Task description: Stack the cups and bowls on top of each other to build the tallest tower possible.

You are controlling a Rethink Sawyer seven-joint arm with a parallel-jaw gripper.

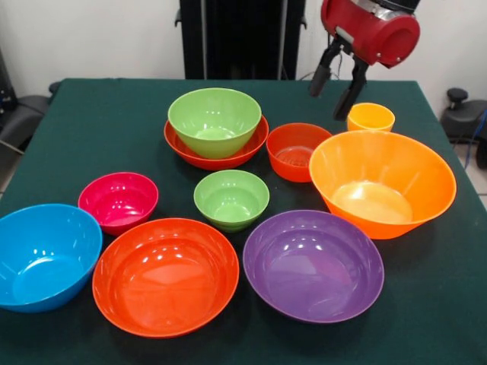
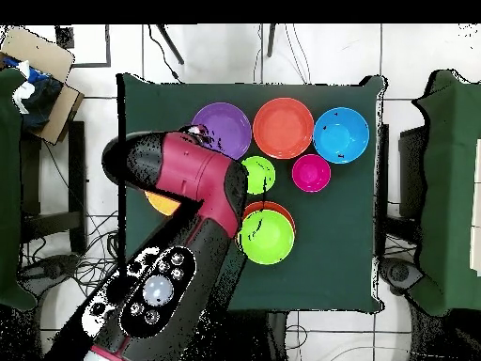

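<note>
Pincer (image 1: 337,93) raised, fingers apart, empty

The scene is evenly and brightly lit from above. White glare spots are seen inside the purple bowl (image 1: 313,266) and the large red-orange bowl (image 1: 165,275). Soft, short shadows are cast on the bench (image 1: 91,129) beneath the bowls. Focus is held throughout.

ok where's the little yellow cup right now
In the front view the yellow cup stands at the table's far right, behind the big orange bowl, just under the open gripper.
</note>
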